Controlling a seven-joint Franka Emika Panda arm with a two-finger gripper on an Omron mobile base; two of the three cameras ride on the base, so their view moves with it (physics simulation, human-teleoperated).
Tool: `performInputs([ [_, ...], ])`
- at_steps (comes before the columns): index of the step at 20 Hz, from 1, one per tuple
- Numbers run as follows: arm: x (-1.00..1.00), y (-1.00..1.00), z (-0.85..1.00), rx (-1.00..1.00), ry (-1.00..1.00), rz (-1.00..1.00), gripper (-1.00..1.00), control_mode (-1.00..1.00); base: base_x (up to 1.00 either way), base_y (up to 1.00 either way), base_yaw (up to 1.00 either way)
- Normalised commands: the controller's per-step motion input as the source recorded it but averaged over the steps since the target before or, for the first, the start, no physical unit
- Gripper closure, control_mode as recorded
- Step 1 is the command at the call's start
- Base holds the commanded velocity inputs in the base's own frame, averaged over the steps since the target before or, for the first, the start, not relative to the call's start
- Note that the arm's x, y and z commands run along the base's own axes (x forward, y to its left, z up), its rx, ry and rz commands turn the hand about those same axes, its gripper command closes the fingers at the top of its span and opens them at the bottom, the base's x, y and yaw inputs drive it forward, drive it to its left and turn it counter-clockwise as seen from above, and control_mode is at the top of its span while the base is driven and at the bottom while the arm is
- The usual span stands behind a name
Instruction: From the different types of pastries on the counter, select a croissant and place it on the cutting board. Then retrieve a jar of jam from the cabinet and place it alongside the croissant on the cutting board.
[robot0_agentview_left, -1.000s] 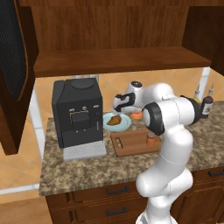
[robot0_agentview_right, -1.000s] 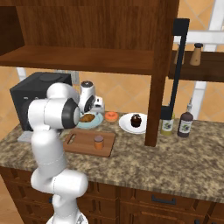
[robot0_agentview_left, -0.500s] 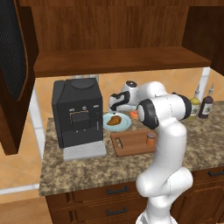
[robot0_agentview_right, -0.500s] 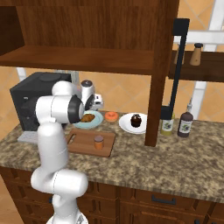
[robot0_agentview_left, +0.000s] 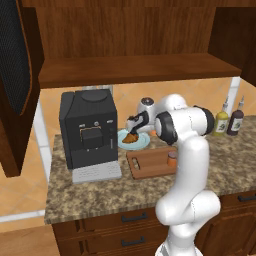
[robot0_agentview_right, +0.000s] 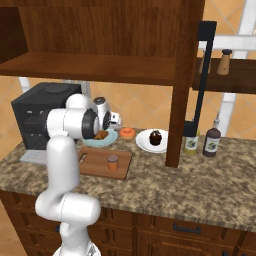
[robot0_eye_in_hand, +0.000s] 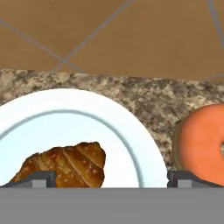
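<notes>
Spread wide with nothing between its fingers, the dark two-finger gripper (robot0_agentview_left: 133, 126) hangs low over the golden-brown croissant (robot0_eye_in_hand: 65, 165), which lies on a pale blue round plate (robot0_eye_in_hand: 127, 131) on the speckled brown-and-beige granite counter (robot0_agentview_left: 100, 192). In the hand view the finger tips (robot0_eye_in_hand: 39, 178) stand wide apart at the lower edge, the croissant just above the left one, and the orange-glazed ring donut (robot0_eye_in_hand: 203, 142) sits on the counter just beside the plate's rim. A second ago the hand was higher and nearer the arm's elbow; it has since reached down and toward the plate.

Just in front of the plate lies the flat reddish-brown wooden cutting board (robot0_agentview_left: 147, 165), and the small orange-brown jar of jam (robot0_agentview_right: 113, 162) stands upright on it, as it did before. In the right base view a dark chocolate cupcake (robot0_agentview_right: 155, 137) rests on a white plate (robot0_agentview_right: 145, 142) beyond the donut. Left of the board, in the left base view, stands a black boxy coffee machine (robot0_agentview_left: 89, 127). Two sauce bottles (robot0_agentview_left: 229, 120) stand at the counter's far right. Overhead runs the plank shelf of the dark brown wooden wall cabinet (robot0_agentview_left: 135, 70), unchanged.
</notes>
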Motion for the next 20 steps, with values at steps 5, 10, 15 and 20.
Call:
performInputs([
  [5, 0.11, 0.00, -0.09, 0.10, 0.06, -0.32, -1.00, -1.00, 0.00, 0.00, 0.00],
  [10, 0.31, -0.05, 0.29, 0.39, 0.26, -0.24, -1.00, -1.00, 0.00, 0.00, 0.00],
  [15, 0.14, -0.19, 0.33, 0.35, 0.26, -0.39, -1.00, -1.00, 0.00, 0.00, 0.00],
  [20, 0.08, 0.06, -0.15, -0.08, 0.01, -0.20, -1.00, -1.00, 0.00, 0.00, 0.00],
])
